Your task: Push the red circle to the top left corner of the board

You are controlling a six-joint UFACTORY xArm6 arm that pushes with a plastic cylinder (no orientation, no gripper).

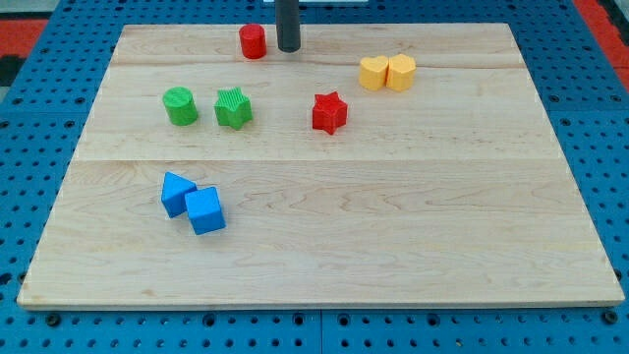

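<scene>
Right now my tip [288,48] sits just to the view's right of the red circle [253,41], near the board [324,246]'s top edge; whether they touch, I can't quite tell. There's no claw here to open or close (only a rod). The red star [330,112] lies well below.

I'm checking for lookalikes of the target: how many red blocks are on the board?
2: the red circle at the view's top, just left of my tip, and the red star near the middle. None looks hidden.
</scene>
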